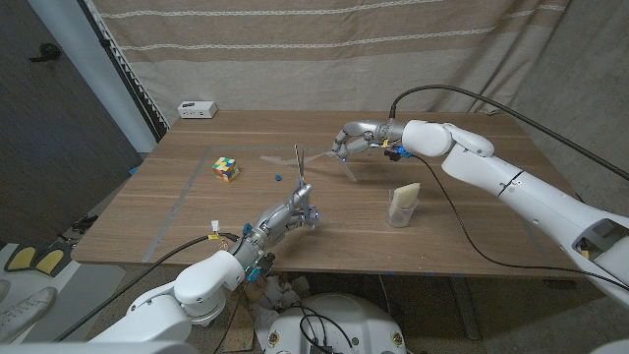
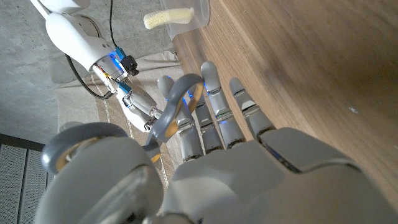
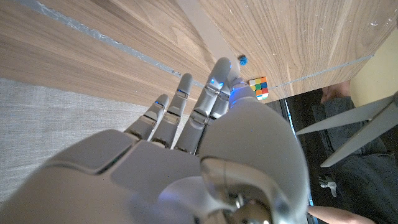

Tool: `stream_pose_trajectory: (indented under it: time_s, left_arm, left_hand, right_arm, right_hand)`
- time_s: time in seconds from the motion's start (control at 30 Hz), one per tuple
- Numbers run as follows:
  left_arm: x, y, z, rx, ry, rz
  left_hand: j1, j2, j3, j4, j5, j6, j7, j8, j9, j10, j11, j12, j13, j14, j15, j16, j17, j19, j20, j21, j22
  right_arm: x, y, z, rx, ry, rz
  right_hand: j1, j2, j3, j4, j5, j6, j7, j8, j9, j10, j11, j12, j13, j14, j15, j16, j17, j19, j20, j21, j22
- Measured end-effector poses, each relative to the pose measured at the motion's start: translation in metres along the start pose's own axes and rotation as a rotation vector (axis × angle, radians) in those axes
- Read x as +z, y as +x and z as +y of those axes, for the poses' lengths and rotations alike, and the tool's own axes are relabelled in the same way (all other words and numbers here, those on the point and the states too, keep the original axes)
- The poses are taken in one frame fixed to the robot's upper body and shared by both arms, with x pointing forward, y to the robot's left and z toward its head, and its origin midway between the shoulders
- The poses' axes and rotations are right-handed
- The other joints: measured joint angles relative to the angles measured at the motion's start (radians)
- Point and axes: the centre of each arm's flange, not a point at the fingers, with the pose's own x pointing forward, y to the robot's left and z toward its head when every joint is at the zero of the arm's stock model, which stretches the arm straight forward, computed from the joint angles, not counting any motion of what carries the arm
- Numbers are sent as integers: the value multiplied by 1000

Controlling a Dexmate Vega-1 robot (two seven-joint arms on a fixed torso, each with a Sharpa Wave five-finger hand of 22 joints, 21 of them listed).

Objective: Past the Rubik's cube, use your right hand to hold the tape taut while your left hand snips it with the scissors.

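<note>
Scissors (image 1: 300, 177) gripped in the left hand (image 1: 285, 218) near the table's (image 1: 472, 246) front middle, grey loops around the fingers (image 2: 211, 106), blades pointing up and away toward the far side. To the right, a clear cup (image 1: 402, 206) with a pale roll inside. Farther back on the left, Rubik's cube (image 1: 226, 169), with a small blue bit (image 1: 279, 178) just right of it. Beyond that, a strip of clear tape (image 1: 316, 154) running from the tabletop up to the right hand (image 1: 354, 141), fingers pinched together partway along it, raised above the far middle. At the far left edge, a white box (image 1: 197, 109).
</note>
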Motion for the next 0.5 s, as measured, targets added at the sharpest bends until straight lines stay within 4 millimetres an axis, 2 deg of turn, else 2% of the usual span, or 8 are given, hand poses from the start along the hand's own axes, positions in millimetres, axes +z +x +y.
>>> stream_pose_trajectory:
  time_s: [0.5]
  left_arm:
    - [-8,3,2,-54,-88,-9]
  left_hand:
    - [0,0,0,0,0,-6,-1,0,1,0,0,0,0,0,0,4,0,0,0,-4,0]
  right_arm:
    - [2,-6,-4,9,3,-12]
  right_hand:
    - [0,0,-4,4,-7,1,-9,-4,-5,-3,3,8,0,0,0,0,4,0,0,0,0]
